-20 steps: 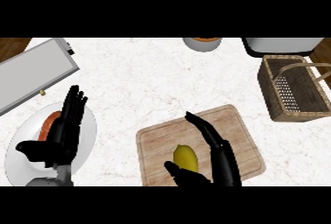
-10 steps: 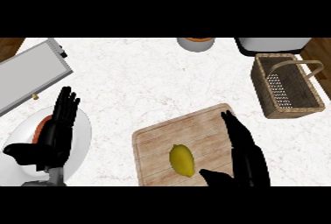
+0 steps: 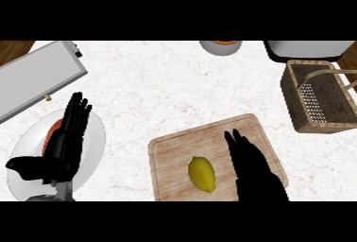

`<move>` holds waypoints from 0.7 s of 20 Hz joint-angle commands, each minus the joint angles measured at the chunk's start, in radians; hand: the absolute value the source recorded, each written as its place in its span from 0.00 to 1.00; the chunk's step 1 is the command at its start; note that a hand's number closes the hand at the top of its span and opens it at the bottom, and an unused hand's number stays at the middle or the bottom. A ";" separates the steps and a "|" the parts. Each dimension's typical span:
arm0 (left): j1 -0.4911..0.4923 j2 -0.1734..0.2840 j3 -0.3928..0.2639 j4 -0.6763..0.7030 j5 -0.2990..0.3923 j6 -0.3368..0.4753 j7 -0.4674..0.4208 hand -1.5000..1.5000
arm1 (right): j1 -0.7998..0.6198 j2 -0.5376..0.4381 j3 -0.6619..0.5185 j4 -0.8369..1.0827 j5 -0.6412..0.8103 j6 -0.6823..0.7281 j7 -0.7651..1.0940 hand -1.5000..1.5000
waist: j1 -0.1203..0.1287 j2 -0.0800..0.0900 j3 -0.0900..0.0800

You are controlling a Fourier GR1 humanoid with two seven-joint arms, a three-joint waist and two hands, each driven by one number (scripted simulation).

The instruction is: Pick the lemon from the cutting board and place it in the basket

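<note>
Fingers of right hand (image 3: 254, 165) straight beside lemon (image 3: 202, 173), palm cut off.

Yellow lemon (image 3: 201, 173) on a pale wood-grain cutting board (image 3: 209, 142), white marbled counter (image 3: 174, 85) underneath, brown woven basket (image 3: 307, 118) at the right, black robot hands (image 3: 254, 170), white plate (image 3: 94, 142) with something orange-red.

White marbled counter (image 3: 167, 90) fills the view. Wooden floor (image 3: 14, 48) shows at the upper left corner. A grey flat panel (image 3: 35, 78) lies tilted at the counter's left edge.
</note>
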 commanded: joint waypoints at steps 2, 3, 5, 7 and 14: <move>-0.044 0.003 0.020 0.028 0.008 -0.008 0.001 0.50 | -0.078 0.147 0.074 -0.080 0.052 0.250 0.321 0.00 | 0.004 0.008 0.003; 0.017 0.003 -0.002 0.017 -0.003 -0.022 -0.032 0.50 | -0.082 0.143 0.043 -0.056 0.048 0.279 0.324 0.00 | 0.019 0.009 0.003; -0.008 0.018 0.020 0.025 0.018 -0.033 -0.002 0.50 | -0.073 0.152 0.022 -0.034 0.056 0.306 0.332 0.00 | 0.015 0.011 0.004; 0.003 -0.009 -0.014 -0.017 0.000 -0.012 0.001 0.50 | -0.070 0.191 0.040 -0.005 0.095 0.319 0.352 0.00 | 0.019 0.008 0.005; -0.027 0.009 0.012 -0.046 0.012 -0.013 0.049 0.50 | -0.074 0.213 -0.029 0.015 0.071 0.367 0.338 0.00 | 0.024 0.015 0.009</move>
